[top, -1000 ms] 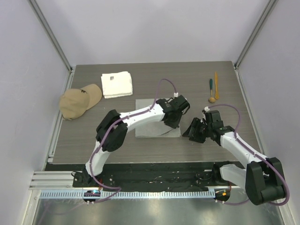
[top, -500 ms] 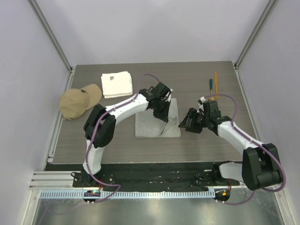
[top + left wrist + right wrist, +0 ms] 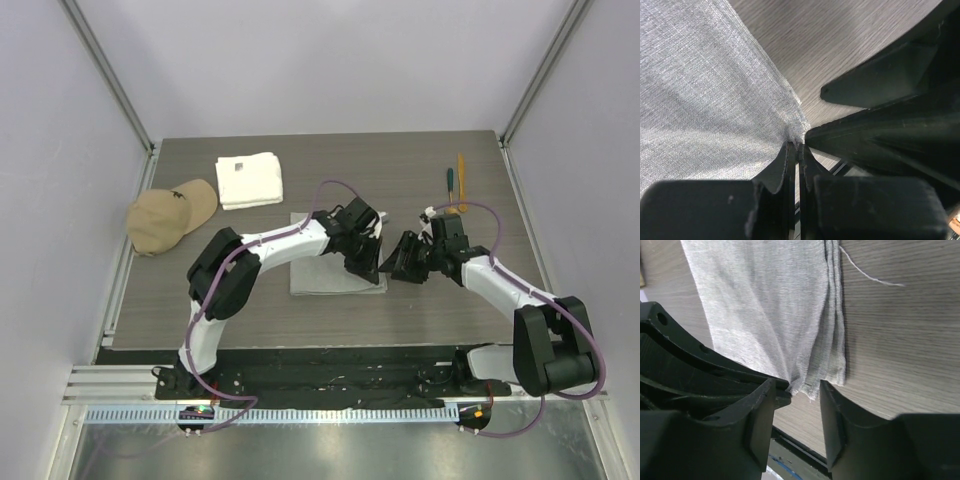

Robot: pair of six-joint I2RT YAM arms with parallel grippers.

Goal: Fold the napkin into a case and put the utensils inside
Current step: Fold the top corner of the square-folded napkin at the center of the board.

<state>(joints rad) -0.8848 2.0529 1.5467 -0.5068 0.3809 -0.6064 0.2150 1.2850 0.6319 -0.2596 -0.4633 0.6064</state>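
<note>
The light-grey napkin lies folded flat mid-table. My left gripper sits at its near right corner, and in the left wrist view the left gripper is shut, pinching the corner of the napkin. My right gripper faces it from the right. In the right wrist view the right gripper is open, with the layered corner of the napkin just at the mouth of its fingers. Of the utensils, a teal-handled piece and an orange stick lie at the far right.
A thick white towel lies at the back left and a tan cap near the left table edge. A loose thread trails from the napkin onto the wood. The two grippers nearly touch at the corner.
The left gripper has turned a little at the napkin's near right corner. The right gripper has moved left, up to the same corner.
</note>
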